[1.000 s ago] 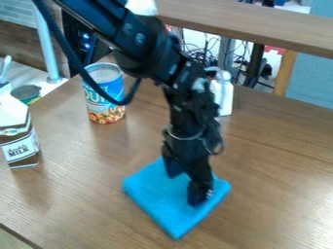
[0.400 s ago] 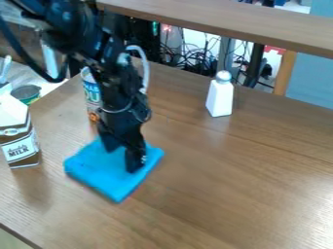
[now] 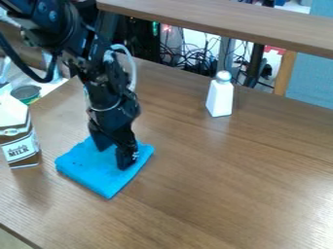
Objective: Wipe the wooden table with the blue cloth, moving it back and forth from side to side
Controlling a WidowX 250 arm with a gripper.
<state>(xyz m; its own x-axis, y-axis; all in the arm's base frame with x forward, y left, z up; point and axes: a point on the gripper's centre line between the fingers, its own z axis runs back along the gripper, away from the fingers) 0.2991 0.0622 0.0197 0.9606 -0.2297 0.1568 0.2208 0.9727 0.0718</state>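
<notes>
On the wooden table (image 3: 221, 180), in the camera view, a blue cloth (image 3: 84, 172) lies flat, left of the middle, with one of its corners pointing toward the near side. The black gripper (image 3: 112, 156) is above this cloth and comes down onto it, and its two fingers touch the upper face of the cloth. These fingers stand apart from each other, with blue fabric visible between them, so the gripper is open. One finger is on the left and a little farther back, the other is on the right and nearer to the camera. The robot arm (image 3: 55, 24) enters at the upper left and goes down at a slant to the gripper; a pale tube (image 3: 133, 68) makes a curve beside it. At the left edge of the view there is a brown and white milk carton (image 3: 19, 146), which stands upright near the cloth but does not touch it. Behind the carton, a small round green container (image 3: 26, 93) is partly visible. Well apart from the cloth, farther back and to the right, a white shaker (image 3: 220, 99) with a rounded grey top stands upright on the table. Behind the table are many dark cables (image 3: 195, 56), and a wooden shelf (image 3: 228, 22) crosses the upper part
</notes>
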